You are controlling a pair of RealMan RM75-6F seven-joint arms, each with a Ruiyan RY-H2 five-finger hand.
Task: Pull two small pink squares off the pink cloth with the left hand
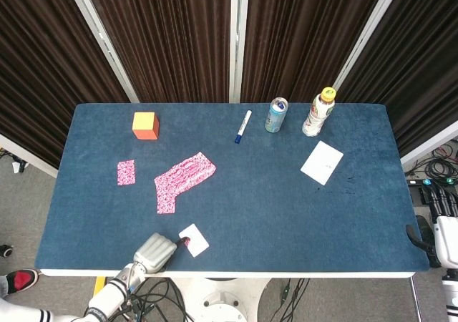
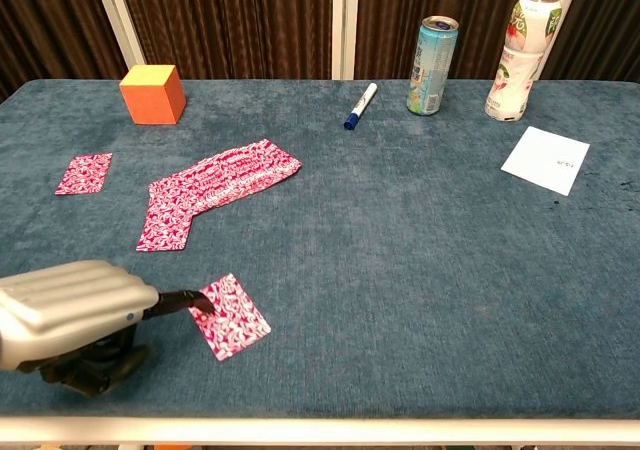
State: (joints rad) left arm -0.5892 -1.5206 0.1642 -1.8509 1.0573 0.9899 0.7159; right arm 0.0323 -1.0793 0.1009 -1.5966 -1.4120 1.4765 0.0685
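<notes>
The left hand (image 2: 75, 320) presses a fingertip on a small pink square (image 2: 232, 317) near its left corner; the pink cloth (image 2: 215, 192) lies well beyond, with another square (image 2: 84, 173) off to its far left. The thin pinch could slip and drop the piece. Fingers hide beneath the hand; the right hand (image 1: 447, 240) is mostly cut off, state unclear

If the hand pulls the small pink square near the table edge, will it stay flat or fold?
The small pink square lies thin and flat on the napped blue table, so it is probably light and fairly stiff. With the left hand touching only its edge, it would likely slide, not crumple, roll or tip.
</notes>
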